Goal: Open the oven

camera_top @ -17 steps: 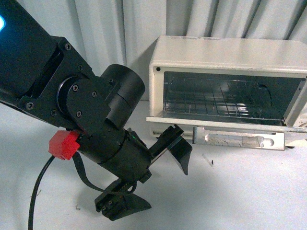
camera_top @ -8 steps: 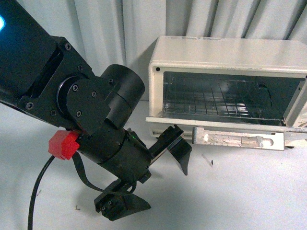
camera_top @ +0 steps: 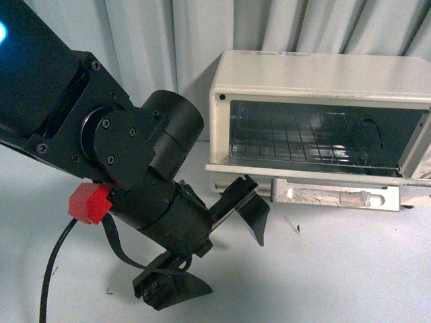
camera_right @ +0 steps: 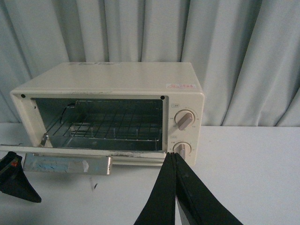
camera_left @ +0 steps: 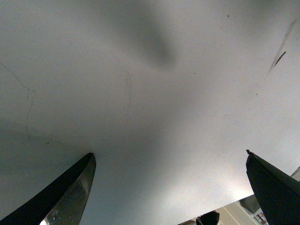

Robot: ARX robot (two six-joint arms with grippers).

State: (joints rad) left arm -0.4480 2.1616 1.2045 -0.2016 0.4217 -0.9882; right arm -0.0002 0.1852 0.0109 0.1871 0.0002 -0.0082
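**Oven door down, left gripper spread, right gripper pressed shut**

The left gripper (camera_top: 229, 261) is spread wide with nothing between its 2 fingers (camera_left: 70, 192). The left wrist view shows only bare white table (camera_left: 154, 93) under them. In the front view it hangs low over the table, in front of the oven (camera_top: 323, 74) and to its left. Its upper finger (camera_top: 248, 210) sits just beside the left end of the lowered door (camera_top: 316, 173); whether they touch cannot be told.

The right gripper (camera_right: 173, 161) has its 2 fingers pressed together, holding nothing, and points at the oven's front below the 2 knobs (camera_right: 184, 120).

The oven stands at the back of the table against a grey curtain (camera_right: 243, 56). Its door is folded down flat, with the bar handle (camera_right: 65, 164) at the front edge. The wire rack (camera_right: 108, 129) is visible inside.
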